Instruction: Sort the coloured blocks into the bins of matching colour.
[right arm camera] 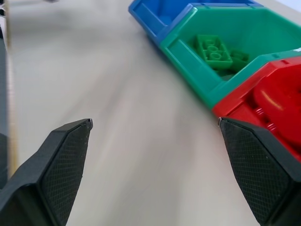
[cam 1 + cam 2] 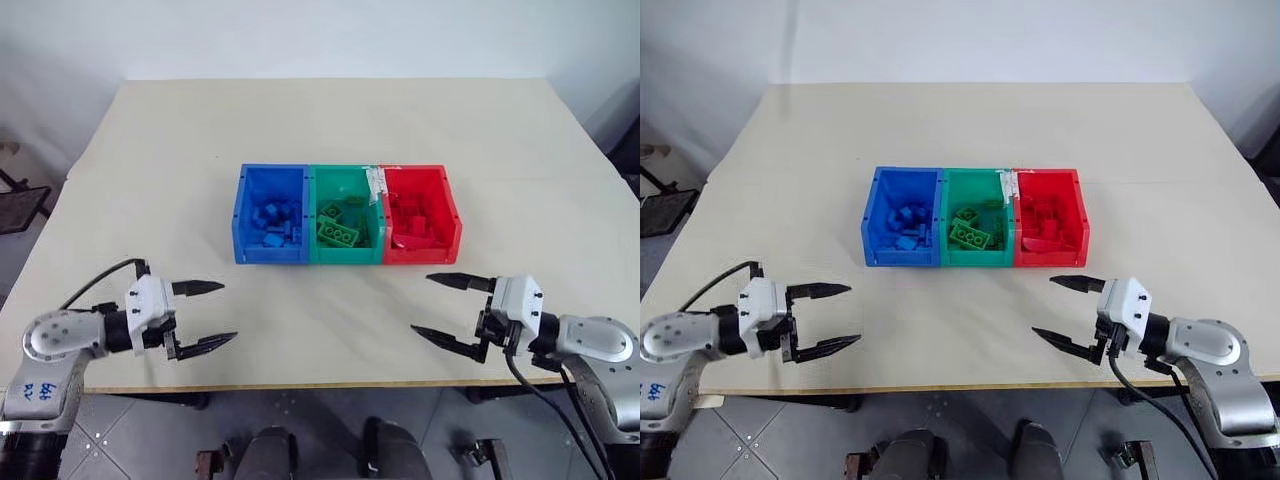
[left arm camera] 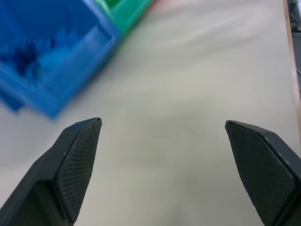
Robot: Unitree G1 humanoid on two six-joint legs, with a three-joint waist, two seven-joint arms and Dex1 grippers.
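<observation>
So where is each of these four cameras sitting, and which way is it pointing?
Left eye view: on the head, looking forward and down at the table and the blue bin, green bin and red bin; both arms show, with left pincer and right pincer open.
Right eye view: beside it, same scene.
Left wrist view: along the left pincer's fingers toward the blue bin.
Right wrist view: along the right pincer's fingers toward all three bins.
Both wrist views share the blue and green bins.
</observation>
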